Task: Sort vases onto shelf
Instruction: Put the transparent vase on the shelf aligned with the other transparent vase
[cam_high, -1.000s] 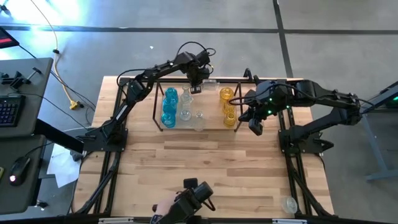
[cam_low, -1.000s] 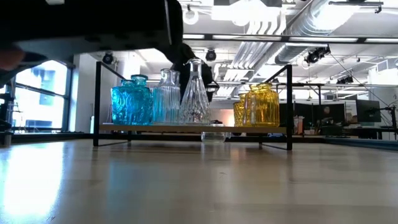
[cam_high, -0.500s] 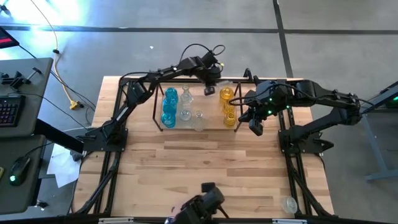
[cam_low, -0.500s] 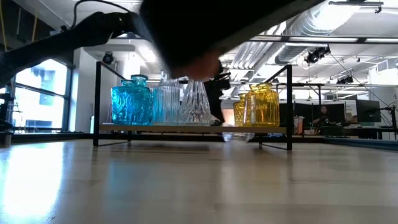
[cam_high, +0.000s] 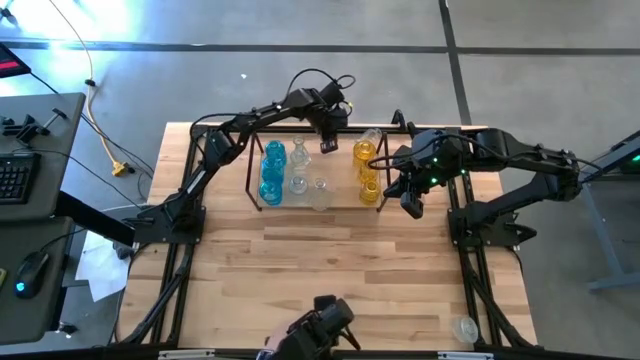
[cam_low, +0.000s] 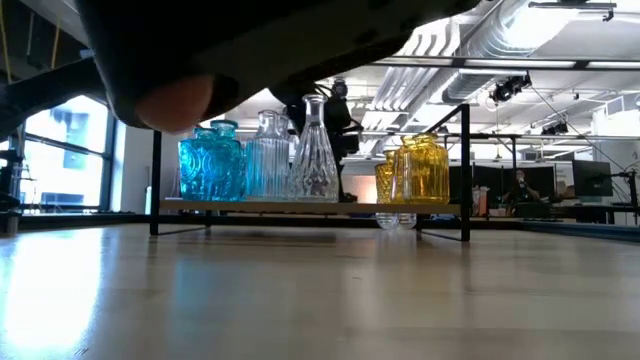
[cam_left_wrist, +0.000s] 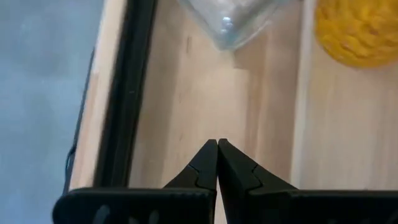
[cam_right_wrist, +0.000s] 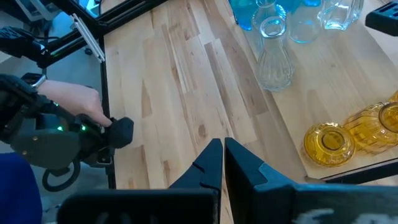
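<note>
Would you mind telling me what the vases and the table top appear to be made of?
The vases look like translucent pressed glass: light passes through, and ribbed patterns show. The table top looks like light wood planks with visible grain, probably sealed.

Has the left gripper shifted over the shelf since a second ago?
Yes. The left gripper now sits slightly farther toward the yellow vases, still behind the shelf.

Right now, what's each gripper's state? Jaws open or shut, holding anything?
Left gripper: jaws shut, empty, behind the shelf.
Right gripper: jaws shut, empty, by the shelf's right end.
</note>
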